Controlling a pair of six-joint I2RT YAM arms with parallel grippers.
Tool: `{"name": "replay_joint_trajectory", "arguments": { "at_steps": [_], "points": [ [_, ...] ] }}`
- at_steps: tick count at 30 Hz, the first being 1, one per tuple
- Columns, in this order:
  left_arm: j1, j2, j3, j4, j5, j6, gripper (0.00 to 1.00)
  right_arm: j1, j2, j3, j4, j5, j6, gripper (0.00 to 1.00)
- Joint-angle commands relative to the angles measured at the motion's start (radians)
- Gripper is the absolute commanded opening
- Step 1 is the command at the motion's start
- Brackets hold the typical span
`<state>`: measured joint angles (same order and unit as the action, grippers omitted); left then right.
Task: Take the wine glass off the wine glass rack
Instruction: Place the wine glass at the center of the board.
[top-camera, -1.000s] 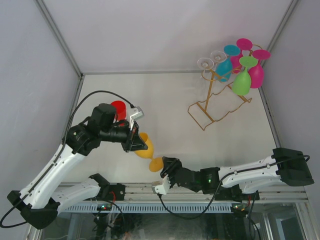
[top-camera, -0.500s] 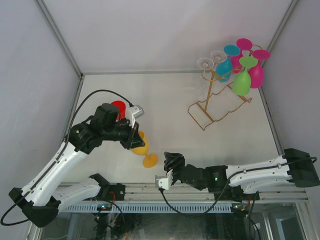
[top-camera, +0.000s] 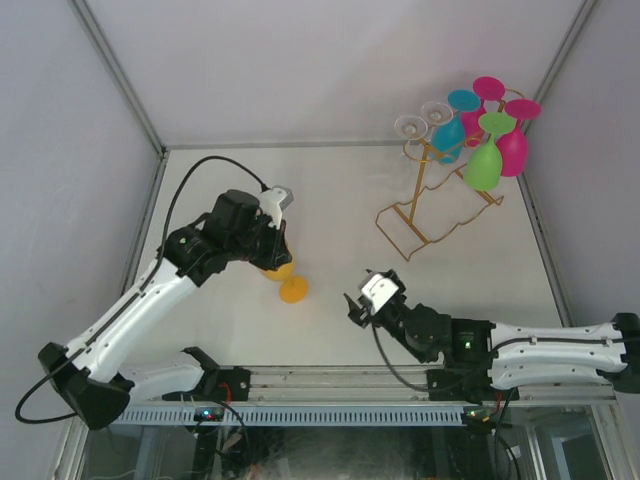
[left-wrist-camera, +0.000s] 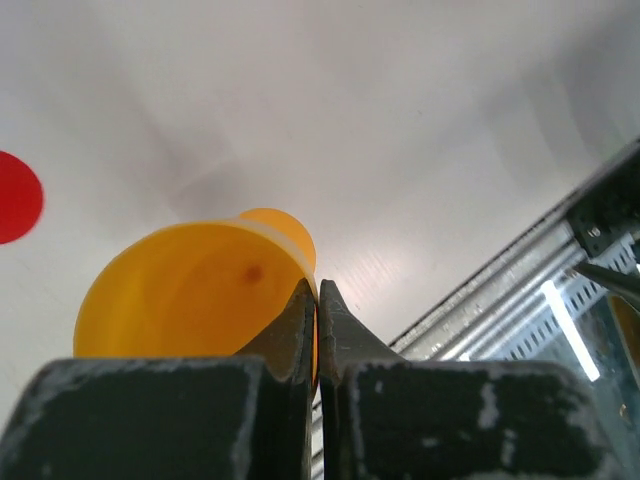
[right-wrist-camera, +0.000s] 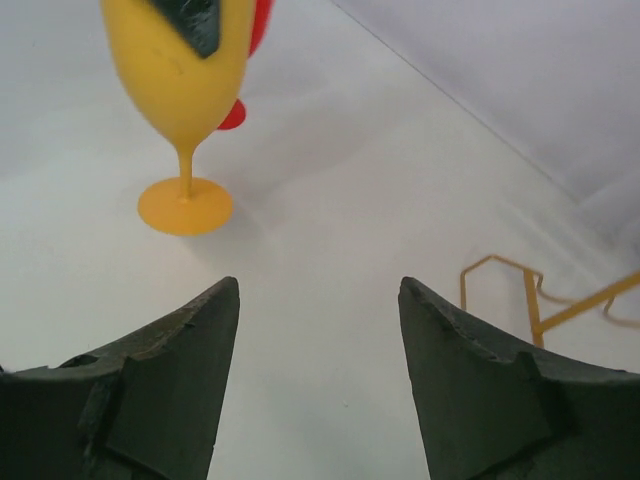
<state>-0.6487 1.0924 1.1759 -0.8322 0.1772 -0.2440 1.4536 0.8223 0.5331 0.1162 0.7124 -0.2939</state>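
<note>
A: Where's the orange wine glass (top-camera: 285, 280)?
B: Upright in the air above the table (top-camera: 460, 270), well apart from the gold wine glass rack (top-camera: 393, 237); the left gripper (left-wrist-camera: 317, 310) pinches its rim.
A: Right gripper (right-wrist-camera: 318, 285)?
B: Fingers wide, holding nothing

left gripper (left-wrist-camera: 317, 290): clamped on yellow glass (left-wrist-camera: 180, 295) rim | red disc (left-wrist-camera: 14, 197): left edge, on counter (left-wrist-camera: 400, 110) | rail (left-wrist-camera: 520, 300): lower right
</note>
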Motion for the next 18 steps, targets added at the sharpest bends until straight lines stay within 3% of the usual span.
{"name": "replay_joint_trajectory", "arguments": {
  "at_steps": [1,3,7,12,18],
  "points": [
    [-0.007,0.084,0.105,0.092,-0.120,0.012,0.00,-0.085,-0.071,0.041,-0.116,0.086,0.525,0.70],
    [-0.009,0.135,0.138,0.083,-0.173,0.033,0.00,-0.129,-0.098,0.041,-0.202,0.098,0.725,0.80],
    [-0.010,0.220,0.190,0.084,-0.242,0.058,0.00,-0.208,-0.155,0.037,-0.325,0.036,0.991,0.84],
    [-0.009,0.314,0.232,0.114,-0.334,0.050,0.00,-0.237,-0.176,0.018,-0.299,-0.034,1.021,0.91],
    [-0.009,0.382,0.271,0.167,-0.364,0.040,0.00,-0.244,-0.155,0.018,-0.274,-0.080,1.020,0.93]
  ]
}}
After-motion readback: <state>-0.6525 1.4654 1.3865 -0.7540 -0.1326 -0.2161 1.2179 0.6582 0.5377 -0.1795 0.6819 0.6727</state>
